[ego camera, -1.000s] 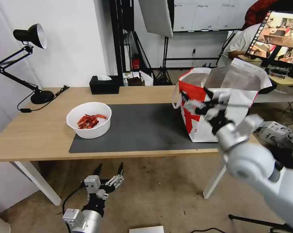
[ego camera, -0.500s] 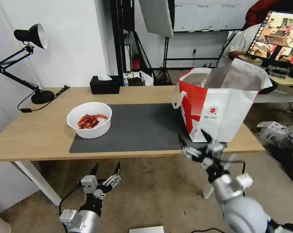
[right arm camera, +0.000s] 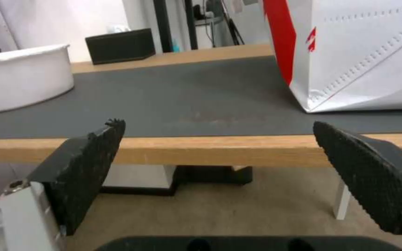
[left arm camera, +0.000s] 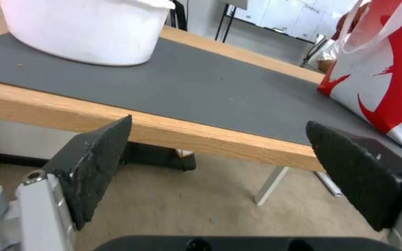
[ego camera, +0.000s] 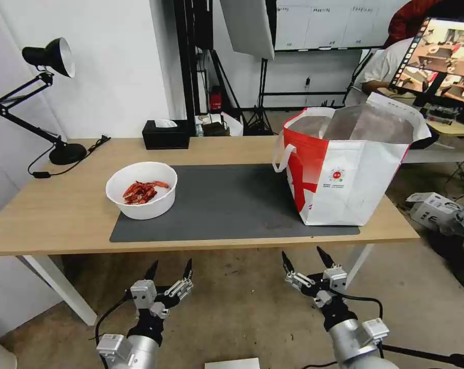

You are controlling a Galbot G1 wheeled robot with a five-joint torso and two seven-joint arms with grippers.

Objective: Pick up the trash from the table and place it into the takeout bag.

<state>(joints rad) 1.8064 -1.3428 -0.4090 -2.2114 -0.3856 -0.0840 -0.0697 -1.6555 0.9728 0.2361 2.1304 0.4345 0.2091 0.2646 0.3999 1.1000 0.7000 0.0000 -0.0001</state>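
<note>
I see both my left gripper [ego camera: 169, 268] and right gripper [ego camera: 303, 259] released, empty, in front of the table [ego camera: 53, 215] edge; white bowl [ego camera: 141, 189] at ten o'clock, takeout bag [ego camera: 344, 169] at two.

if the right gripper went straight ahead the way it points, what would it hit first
Probably nothing near: the open right gripper sits a little higher than the table top, aimed forward. The takeout bag lies beyond; depth is unclear.

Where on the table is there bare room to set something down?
The widest free patch is the dark mat between the white bowl and the takeout bag. Bare wood also lies on the table, left of the bowl. It is tighter at the back left, by the lamp and black tissue box.
</note>
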